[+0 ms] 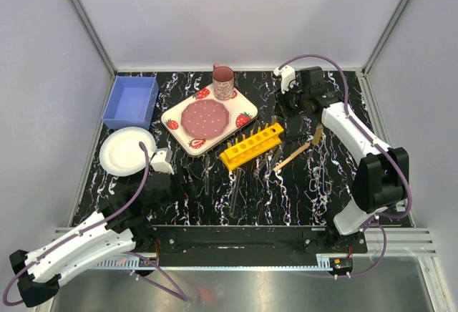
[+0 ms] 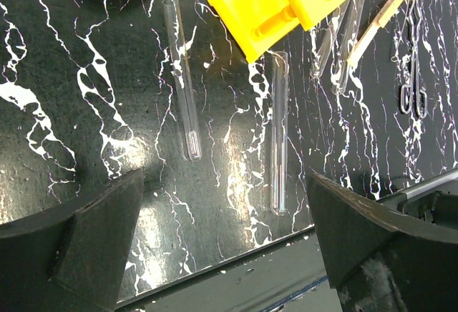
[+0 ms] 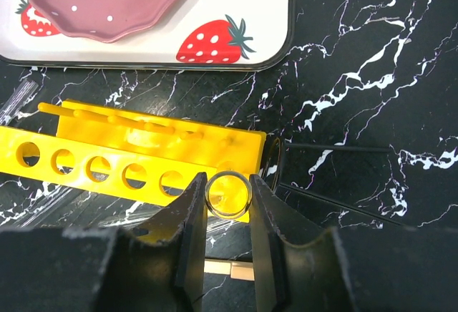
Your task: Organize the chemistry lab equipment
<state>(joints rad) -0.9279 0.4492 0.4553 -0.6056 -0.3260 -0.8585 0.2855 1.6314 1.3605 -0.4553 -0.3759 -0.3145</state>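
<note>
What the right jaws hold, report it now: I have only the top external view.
Observer: A clear tube, seen end-on, pinched between the right jaws.
Operator: Give me its place against the rack.
Observer: The right wrist view puts it beside one end of the yellow rack.
Operator: Now the left side.
Observer: Left jaws stand open above two more tubes lying flat, apart from each other.

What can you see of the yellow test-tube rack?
Bright yellow plastic rack: a top bar with a row of round holes, all seemingly empty, and a lower shelf with small pegs. It sits diagonally on the black marbled table, near the strawberry plate without touching. The right gripper holds a clear tube at one end of it.
</note>
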